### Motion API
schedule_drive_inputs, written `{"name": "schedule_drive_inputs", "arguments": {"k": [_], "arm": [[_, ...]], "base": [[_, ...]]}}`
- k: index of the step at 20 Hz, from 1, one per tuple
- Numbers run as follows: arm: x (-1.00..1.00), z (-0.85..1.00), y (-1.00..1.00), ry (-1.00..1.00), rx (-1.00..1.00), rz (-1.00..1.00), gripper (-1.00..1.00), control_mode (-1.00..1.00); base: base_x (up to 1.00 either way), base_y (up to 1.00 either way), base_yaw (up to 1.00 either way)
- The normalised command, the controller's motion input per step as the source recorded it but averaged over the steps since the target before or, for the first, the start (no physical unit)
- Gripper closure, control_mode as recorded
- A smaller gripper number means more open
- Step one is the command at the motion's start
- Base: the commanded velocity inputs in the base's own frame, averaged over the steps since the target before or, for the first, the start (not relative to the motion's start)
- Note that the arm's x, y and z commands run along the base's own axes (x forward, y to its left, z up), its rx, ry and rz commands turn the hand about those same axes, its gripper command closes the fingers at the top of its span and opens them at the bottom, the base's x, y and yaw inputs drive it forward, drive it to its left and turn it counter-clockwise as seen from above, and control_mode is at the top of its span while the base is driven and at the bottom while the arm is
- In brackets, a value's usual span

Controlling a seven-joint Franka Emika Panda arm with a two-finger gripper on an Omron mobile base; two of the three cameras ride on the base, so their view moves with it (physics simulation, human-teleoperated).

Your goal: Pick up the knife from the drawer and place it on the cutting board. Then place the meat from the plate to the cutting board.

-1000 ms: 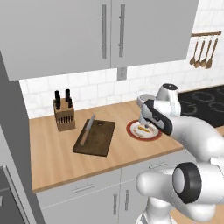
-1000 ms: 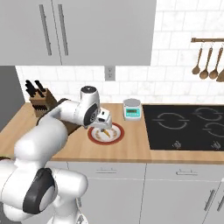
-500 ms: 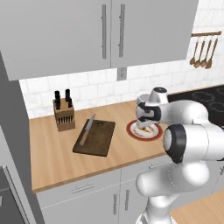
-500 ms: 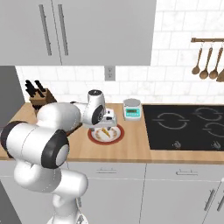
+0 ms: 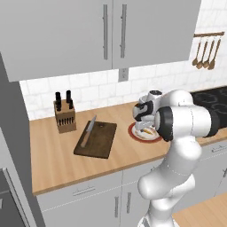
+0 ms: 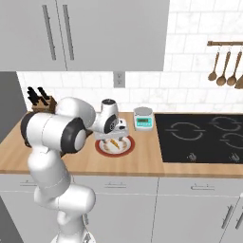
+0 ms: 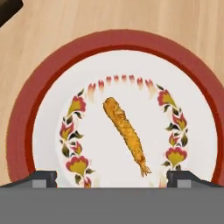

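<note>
Simulated kitchen setting. A light wooden countertop (image 5: pixel 53 155) runs along a wall of white tiles (image 6: pixel 190 90) bearing a small outlet plate (image 6: pixel 118 79). Grey wall cabinets (image 5: pixel 88 35) with vertical bar handles hang above; grey base cabinets (image 6: pixel 190 204) with bar handles stand below. A black cooktop (image 6: pixel 204 137) is set into the counter at right. Wooden spoons (image 6: pixel 223 71) hang from a wall rail. The floor (image 5: pixel 208 215) is light wood.

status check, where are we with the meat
Gripper open above the plate. Meat on plate, not gripped. Knife on cutting board. Nothing in the way.
</note>
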Motion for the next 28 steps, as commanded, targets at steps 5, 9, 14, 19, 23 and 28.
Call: {"name": "schedule_drive_inputs", "arguments": {"k": [5, 9, 14, 19, 23, 28], "arm": [[0.34, -0.41, 0.00, 0.09, 0.00, 0.10, -1.00, -1.00], [0.15, -0.42, 0.00, 0.07, 0.00, 0.10, -1.00, -1.00], [0.15, -0.32, 0.00, 0.05, 0.00, 0.10, -1.00, -1.00], [0.21, -0.27, 0.00, 0.02, 0.00, 0.09, -1.00, -1.00], [0.07, -0.36, 0.00, 0.01, 0.00, 0.09, 1.00, -1.00], [-0.02, -0.30, 0.01, 0.00, 0.00, 0.09, 1.00, -1.00]], "base": [[0.00, 0.00, 0.00], [0.00, 0.00, 0.00], [0.00, 0.00, 0.00], [0.00, 0.00, 0.00], [0.00, 0.00, 0.00], [0.00, 0.00, 0.00]]}}
